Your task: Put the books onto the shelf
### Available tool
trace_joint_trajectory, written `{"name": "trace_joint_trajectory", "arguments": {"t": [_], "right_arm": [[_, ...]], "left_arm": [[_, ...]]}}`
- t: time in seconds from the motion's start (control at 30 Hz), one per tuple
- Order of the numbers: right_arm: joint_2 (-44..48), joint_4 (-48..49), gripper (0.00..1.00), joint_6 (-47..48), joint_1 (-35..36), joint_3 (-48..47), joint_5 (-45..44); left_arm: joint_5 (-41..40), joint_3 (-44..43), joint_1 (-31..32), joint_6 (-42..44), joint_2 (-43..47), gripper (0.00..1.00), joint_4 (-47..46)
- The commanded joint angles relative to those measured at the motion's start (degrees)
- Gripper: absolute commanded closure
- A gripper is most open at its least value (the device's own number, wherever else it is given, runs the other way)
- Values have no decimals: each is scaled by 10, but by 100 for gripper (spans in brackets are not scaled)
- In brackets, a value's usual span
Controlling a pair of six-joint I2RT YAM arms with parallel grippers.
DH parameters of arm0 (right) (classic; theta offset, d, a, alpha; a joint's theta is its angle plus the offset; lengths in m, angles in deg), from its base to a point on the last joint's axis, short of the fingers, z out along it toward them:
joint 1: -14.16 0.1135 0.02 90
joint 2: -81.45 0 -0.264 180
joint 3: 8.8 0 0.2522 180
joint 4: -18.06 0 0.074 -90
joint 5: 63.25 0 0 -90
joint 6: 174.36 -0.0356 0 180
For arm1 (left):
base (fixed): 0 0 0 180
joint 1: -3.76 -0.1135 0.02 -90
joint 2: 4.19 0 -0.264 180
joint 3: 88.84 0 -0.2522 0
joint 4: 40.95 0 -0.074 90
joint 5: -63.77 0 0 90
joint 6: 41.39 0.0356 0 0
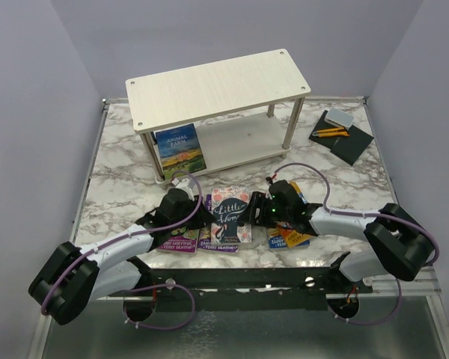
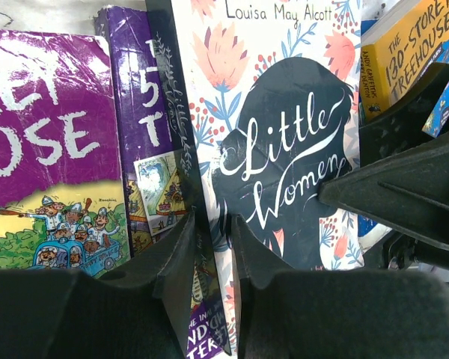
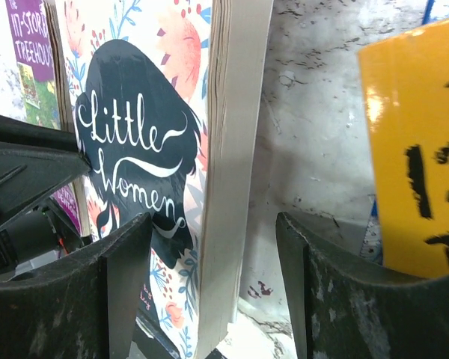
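The "Little Women" book (image 1: pixel 230 217) (image 2: pixel 284 149) (image 3: pixel 135 149) lies mid-row among the books on the table, its page edge raised. My left gripper (image 1: pixel 206 213) (image 2: pixel 212 221) is shut on its dark spine edge. My right gripper (image 1: pixel 256 208) (image 3: pixel 213 217) is open, straddling the page edge with a gap on its right side. Purple Treehouse books (image 1: pixel 178 241) (image 2: pixel 45 134) lie to the left, and a yellow Treehouse book (image 1: pixel 290 238) (image 2: pixel 411 45) (image 3: pixel 419 149) to the right. On the shelf (image 1: pixel 217 86), "Animal Farm" (image 1: pixel 179 147) stands at the lower tier's left end.
A flat black pad (image 1: pixel 352 142) with pencils and an eraser (image 1: pixel 340 117) lies at the back right of the marble table (image 1: pixel 120 179). The two grippers sit close, facing each other across the book. Walls close in on the left, back and right.
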Motion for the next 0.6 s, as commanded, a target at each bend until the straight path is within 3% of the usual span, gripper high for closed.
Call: {"name": "trace_joint_trajectory", "arguments": {"t": [0.0,0.3,0.57], "right_arm": [[-33,30,33,-17,1,31,29],[8,62,39,-15,2,50,50],[80,62,57,-17,2,68,37]], "left_arm": [[2,8,7,8,-3,79,31],[2,4,8,12,-17,83,29],[-2,5,8,15,-20,83,30]]}}
